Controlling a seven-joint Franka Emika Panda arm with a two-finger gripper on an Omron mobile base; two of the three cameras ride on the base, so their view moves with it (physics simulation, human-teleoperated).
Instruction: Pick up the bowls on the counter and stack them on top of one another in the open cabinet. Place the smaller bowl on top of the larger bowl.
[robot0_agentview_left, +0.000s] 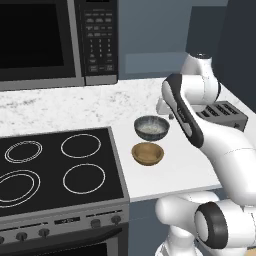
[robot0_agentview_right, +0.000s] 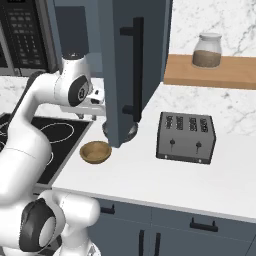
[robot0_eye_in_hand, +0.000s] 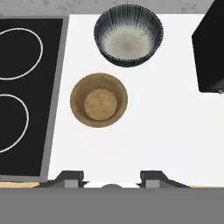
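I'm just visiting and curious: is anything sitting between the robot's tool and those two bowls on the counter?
Nothing visible does. In the hand view the tool looks straight down at the wooden bowl and the dark bowl, with bare white counter around them. The stovetop and toaster lie off to the sides.

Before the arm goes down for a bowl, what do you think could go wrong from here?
1. The larger bowl and the smaller bowl sit close together on the counter, so fingers closing on one rim may nudge the other.
2. The smaller bowl lies near the stovetop edge; a push could slide it onto the glass.
3. The toaster stands beside the bowls and may crowd the arm's swing.
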